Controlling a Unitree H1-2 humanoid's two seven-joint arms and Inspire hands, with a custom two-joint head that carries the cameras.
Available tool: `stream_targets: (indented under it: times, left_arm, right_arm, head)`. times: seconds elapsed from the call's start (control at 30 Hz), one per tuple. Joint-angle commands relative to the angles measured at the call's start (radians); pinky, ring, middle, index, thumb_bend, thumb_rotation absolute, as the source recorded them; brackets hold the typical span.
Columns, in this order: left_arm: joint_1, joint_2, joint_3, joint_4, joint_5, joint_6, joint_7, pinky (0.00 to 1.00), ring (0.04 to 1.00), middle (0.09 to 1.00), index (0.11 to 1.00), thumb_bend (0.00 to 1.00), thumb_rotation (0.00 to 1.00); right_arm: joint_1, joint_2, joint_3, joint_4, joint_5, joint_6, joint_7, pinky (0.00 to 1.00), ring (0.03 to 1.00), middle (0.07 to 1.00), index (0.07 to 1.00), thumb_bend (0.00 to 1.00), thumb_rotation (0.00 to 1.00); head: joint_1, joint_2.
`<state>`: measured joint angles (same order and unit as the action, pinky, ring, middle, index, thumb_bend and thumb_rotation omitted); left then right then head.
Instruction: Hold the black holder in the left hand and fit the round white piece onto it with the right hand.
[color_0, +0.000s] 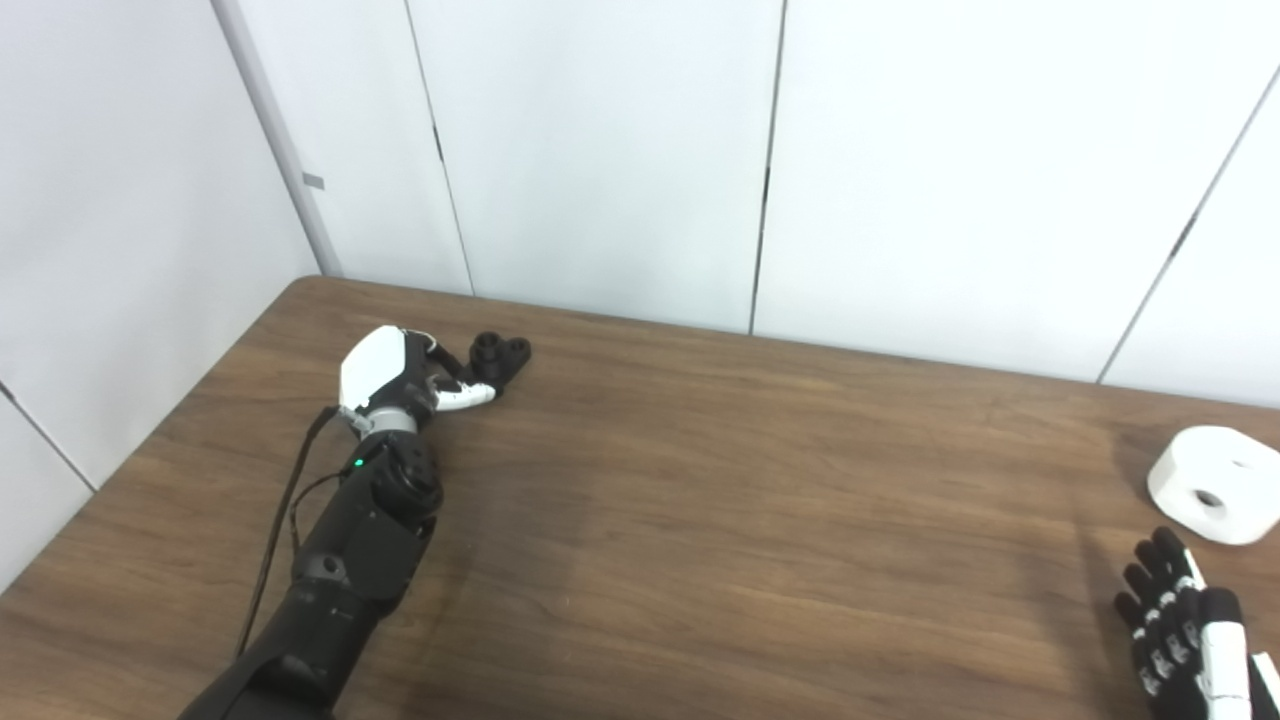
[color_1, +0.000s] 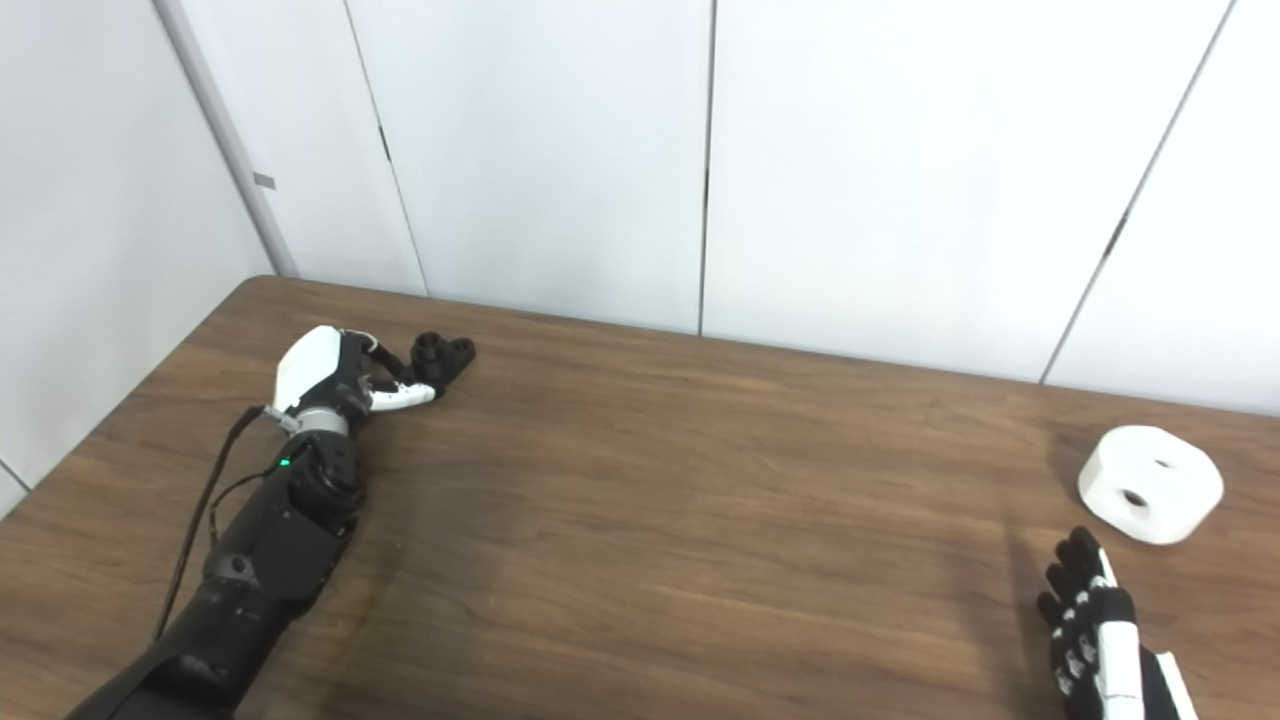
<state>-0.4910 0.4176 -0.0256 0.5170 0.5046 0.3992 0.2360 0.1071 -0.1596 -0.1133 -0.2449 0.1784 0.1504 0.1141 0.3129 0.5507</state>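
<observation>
On my far left, my left hand (color_0: 385, 372) is stretched out over the brown worktop (color_0: 700, 520) toward its back left corner. Its white back faces up, and its fingers (color_0: 470, 396) reach to the black holder (color_0: 497, 357). They are at the holder's near side, curled against it, but I cannot tell from either eye whether they have truly closed round it or only touch it. The holder sits on the worktop near the back edge, a small dark block with two short round stubs standing up side by side on top; its long axis seems to run from my hand toward the back right, though it is too small and dark for me to be sure.

The middle of the worktop lies between the two hands, which are well apart.

On the right, the round white piece (color_1: 1150, 484) lies flat on the worktop near the right edge, its round face up with holes in it, so its axis points upward, tipped slightly toward me. Just below it, at the bottom right corner, my right hand (color_1: 1095, 630) comes in with its fingers (color_0: 1165, 580) straight, apart and pointing at the white piece, holding nothing and not touching it.
</observation>
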Motion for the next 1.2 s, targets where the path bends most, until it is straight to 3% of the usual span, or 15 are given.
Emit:
stream_targets:
  times: [0.0,0.33,0.43,0.9,1.17]
  left_arm:
    - [-0.03,0.008,-0.01,0.008,-0.007,-0.02,-0.004,0.95,0.914,0.791,0.482,0.52,0.04]
    - [0.007,0.028,-0.052,-0.081,0.001,-0.032,-0.063,0.91,0.887,0.777,0.484,0.52,0.04]
    - [0.031,0.028,-0.072,-0.138,0.004,-0.03,-0.094,0.85,0.886,0.787,0.485,0.52,0.04]
    - [0.155,-0.01,-0.139,-0.4,0.03,-0.016,-0.206,0.86,0.919,0.808,0.487,0.52,0.05]
    - [0.231,-0.026,-0.186,-0.52,0.059,-0.06,-0.238,0.89,0.891,0.789,0.486,0.52,0.04]
  right_arm:
    - [-0.016,-0.007,-0.006,-0.033,0.008,-0.02,0.002,1.0,1.0,1.0,1.0,0.53,1.0]
    - [-0.017,0.0,0.001,-0.041,-0.005,-0.01,-0.005,1.0,1.0,1.0,1.0,0.52,1.0]
    - [-0.02,0.003,0.005,-0.034,-0.01,-0.021,-0.004,1.0,1.0,1.0,1.0,0.52,1.0]
    - [-0.023,0.018,0.015,-0.048,-0.034,-0.006,-0.017,1.0,1.0,1.0,1.0,0.49,1.0]
    - [-0.022,0.033,0.02,-0.037,-0.044,-0.017,-0.015,1.0,1.0,1.0,1.0,0.48,1.0]
  head:
    - [0.0,0.001]
    - [-0.012,0.005]
    - [-0.015,0.006]
    - [-0.056,0.018]
    - [-0.131,0.042]
